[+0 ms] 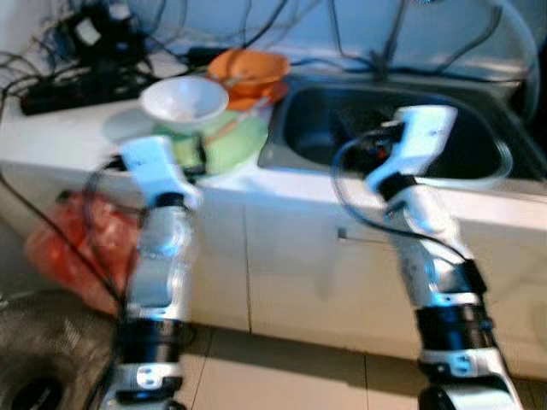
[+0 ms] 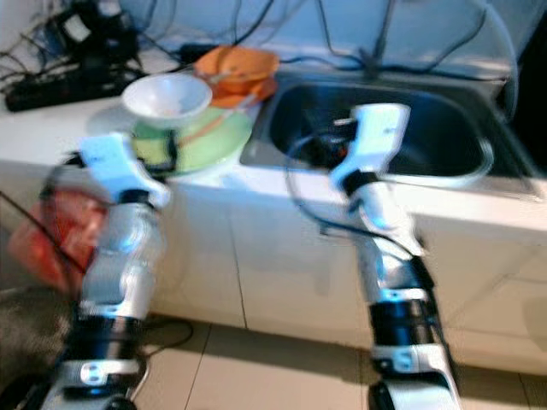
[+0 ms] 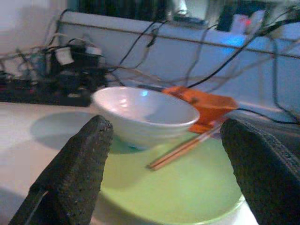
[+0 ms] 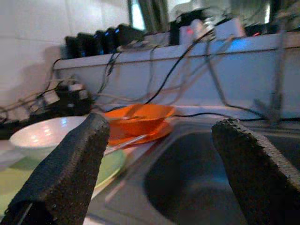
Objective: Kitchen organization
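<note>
- Dishes are stacked on the white counter (image 1: pixel 51 141): a white ceramic bowl (image 3: pixel 143 112) on a pale green plate (image 3: pixel 187 187), wooden chopsticks (image 3: pixel 185 147) beside it, orange dishes (image 1: pixel 249 73) at one o'clock.
- Left gripper (image 3: pixel 164 173), spread wide, should be centred on the bowl's rim before closing.
- Right gripper (image 4: pixel 154 164) is held wide over the steel sink (image 1: pixel 479 145).

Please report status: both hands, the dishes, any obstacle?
Left hand open, facing white bowl on green plate. Right hand open, at sink edge. Chopsticks lie on plate beside bowl; orange dishes behind.
</note>
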Tool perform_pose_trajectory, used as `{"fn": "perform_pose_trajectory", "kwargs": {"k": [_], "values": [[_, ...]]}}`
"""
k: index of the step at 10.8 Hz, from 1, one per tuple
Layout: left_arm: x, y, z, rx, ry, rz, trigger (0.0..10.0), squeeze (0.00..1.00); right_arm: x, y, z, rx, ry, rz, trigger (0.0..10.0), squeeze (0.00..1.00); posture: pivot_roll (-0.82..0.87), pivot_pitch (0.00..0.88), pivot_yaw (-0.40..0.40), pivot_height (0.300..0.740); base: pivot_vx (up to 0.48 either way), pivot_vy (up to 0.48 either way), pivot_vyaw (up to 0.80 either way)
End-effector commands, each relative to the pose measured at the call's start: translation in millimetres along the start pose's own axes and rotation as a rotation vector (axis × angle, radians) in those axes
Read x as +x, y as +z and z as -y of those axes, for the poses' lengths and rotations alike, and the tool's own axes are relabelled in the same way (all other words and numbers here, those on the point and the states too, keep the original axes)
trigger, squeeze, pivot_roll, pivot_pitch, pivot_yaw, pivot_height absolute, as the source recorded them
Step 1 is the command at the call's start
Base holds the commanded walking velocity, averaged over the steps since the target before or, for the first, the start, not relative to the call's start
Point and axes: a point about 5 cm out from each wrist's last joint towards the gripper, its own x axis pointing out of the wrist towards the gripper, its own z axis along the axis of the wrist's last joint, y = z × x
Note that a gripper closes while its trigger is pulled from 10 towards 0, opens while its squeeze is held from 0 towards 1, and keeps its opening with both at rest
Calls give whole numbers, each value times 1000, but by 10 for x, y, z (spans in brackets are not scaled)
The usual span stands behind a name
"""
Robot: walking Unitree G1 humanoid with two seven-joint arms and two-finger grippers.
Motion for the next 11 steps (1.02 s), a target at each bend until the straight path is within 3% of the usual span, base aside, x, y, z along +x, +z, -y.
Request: {"fn": "perform_pose_trajectory", "kwargs": {"k": [1, 3, 11], "values": [[2, -12, 90, -10, -36, -18, 10000, 0, 5, 56, 57, -16, -23, 10, 10000, 0, 25, 20, 33, 740, 0, 0, -400], [26, -54, 96, -1, -53, -71, 10000, 0, 12, 66, 50, -14, -25, 20, 10000, 0, 27, 20, 36, 740, 330, 0, 0], [33, -69, 83, -2, -65, -99, 10000, 0, 17, 57, 33, -18, -20, 21, 10000, 0, 34, 13, 40, 740, 462, 0, 0]]}}
